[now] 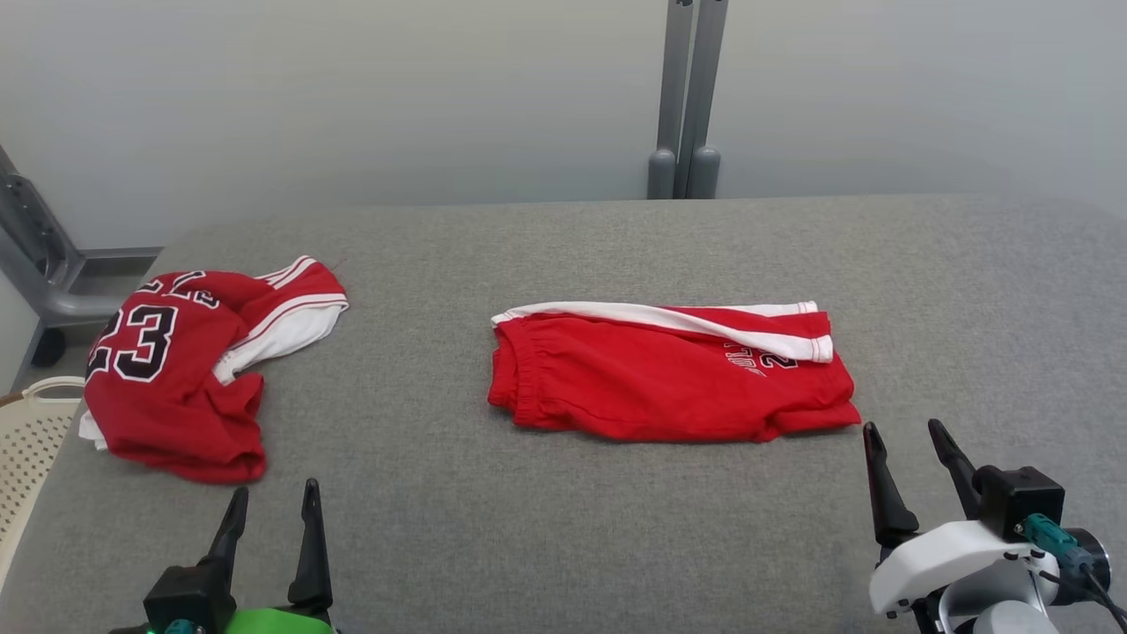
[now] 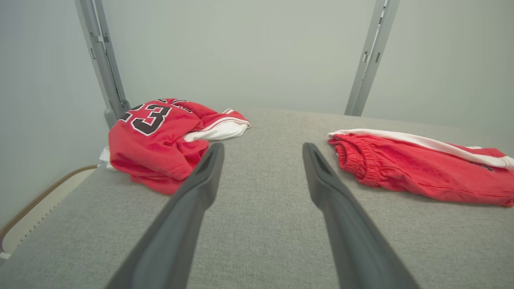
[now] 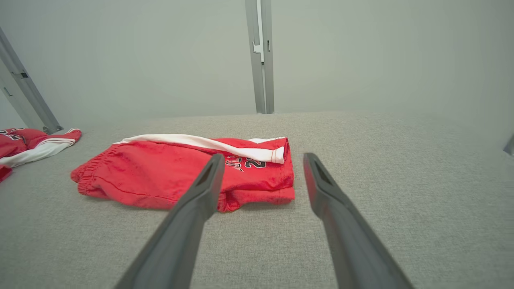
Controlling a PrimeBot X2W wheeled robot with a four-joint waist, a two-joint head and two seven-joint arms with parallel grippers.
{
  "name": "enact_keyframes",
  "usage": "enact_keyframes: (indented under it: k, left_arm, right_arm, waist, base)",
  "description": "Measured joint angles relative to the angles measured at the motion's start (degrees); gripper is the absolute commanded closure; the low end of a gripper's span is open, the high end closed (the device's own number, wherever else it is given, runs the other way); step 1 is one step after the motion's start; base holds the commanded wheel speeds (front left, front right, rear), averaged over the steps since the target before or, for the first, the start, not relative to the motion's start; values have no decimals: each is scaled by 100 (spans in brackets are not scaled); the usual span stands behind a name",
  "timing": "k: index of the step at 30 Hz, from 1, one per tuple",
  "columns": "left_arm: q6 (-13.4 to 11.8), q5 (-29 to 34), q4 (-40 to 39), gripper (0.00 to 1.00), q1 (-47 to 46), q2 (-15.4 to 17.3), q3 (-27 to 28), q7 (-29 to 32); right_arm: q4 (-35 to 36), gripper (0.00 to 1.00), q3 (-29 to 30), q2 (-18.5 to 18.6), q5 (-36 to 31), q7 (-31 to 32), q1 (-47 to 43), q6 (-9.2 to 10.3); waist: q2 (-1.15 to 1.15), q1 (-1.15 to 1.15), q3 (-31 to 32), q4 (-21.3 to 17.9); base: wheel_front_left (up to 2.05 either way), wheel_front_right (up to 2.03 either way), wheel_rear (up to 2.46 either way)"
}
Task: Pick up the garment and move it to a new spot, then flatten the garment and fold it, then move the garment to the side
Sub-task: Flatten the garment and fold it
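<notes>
Red shorts (image 1: 669, 374) with a white side stripe lie folded flat in the middle of the grey table (image 1: 563, 255); they also show in the left wrist view (image 2: 421, 166) and the right wrist view (image 3: 184, 174). A crumpled red jersey (image 1: 189, 370) numbered 23 lies at the table's left, seen too in the left wrist view (image 2: 160, 138). My left gripper (image 1: 273, 496) is open near the front edge, below the jersey, holding nothing. My right gripper (image 1: 905, 436) is open just off the shorts' front right corner, apart from the cloth.
A cream perforated basket (image 1: 31, 440) stands off the table's left edge. A grey metal post (image 1: 691, 97) rises behind the table, and a grey frame (image 1: 40, 255) stands at the far left. Bare table lies right of the shorts.
</notes>
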State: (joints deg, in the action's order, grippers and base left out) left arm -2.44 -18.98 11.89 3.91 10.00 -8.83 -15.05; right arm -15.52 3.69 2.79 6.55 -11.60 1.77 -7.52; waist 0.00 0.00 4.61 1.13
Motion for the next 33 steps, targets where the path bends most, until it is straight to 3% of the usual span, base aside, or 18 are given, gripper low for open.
enact_keyframes:
  k: [14, 33]
  left_arm:
    - [77, 4, 255, 0, -137, -19, 196, -9]
    - [328, 73, 292, 0, -188, -135, 65, -9]
  right_arm:
    - [-123, 0, 46, 1, 8, 123, 135, 0]
    - [-151, 0, -111, 0, 86, 190, 209, 0]
  waist:
    - [0, 0, -299, -415]
    - [0, 0, -365, -248]
  base:
    - [0, 0, 0]
    - [0, 0, 0]
